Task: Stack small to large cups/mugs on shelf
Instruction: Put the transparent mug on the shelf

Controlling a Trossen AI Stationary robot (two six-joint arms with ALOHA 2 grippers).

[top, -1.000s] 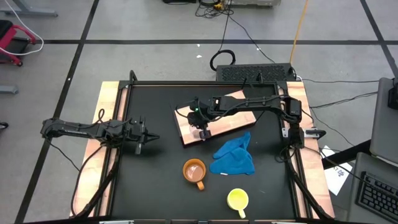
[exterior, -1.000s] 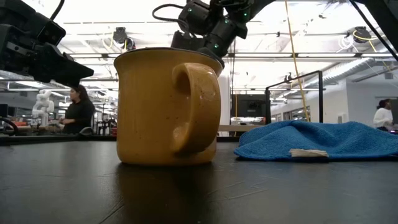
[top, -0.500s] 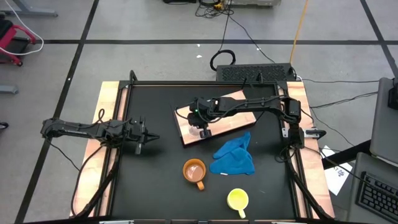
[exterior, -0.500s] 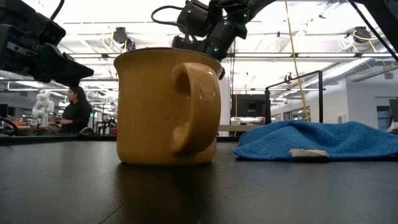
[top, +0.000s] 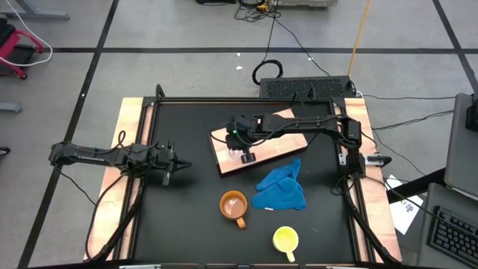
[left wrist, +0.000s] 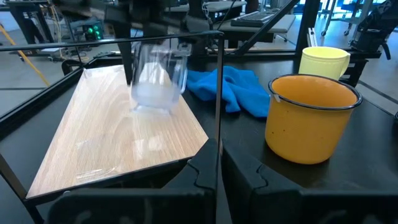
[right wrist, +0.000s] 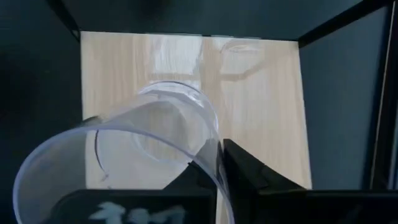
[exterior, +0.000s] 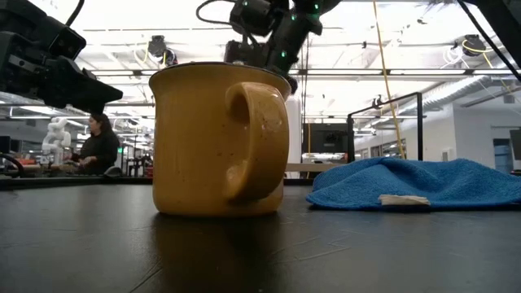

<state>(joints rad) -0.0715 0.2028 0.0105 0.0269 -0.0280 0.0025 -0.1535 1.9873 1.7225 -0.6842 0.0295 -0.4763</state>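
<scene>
The clear glass cup was held clamped at its rim by the right gripper over the shelf, mid-frame. Placing appeared under way; lowering and release would be needed next. The left gripper, pinched closed, was parked at left.

We note a black desk with light wood strips along its two sides. The landmark we use is the shelf, a pale wooden board lying flat and askew on the desk's far half.

Resting directly on the desk:
- blue cloth, crumpled, just beside the shelf's near edge, one tip touching or overlapping it; we cannot tell which.
- orange mug, upright, nearer than the shelf, close beside the cloth, handle turned away from the shelf.
- yellow mug, upright, farther from the shelf than the orange mug, nearer than the cloth.

The shelf's surface toward its far end is bare.
</scene>
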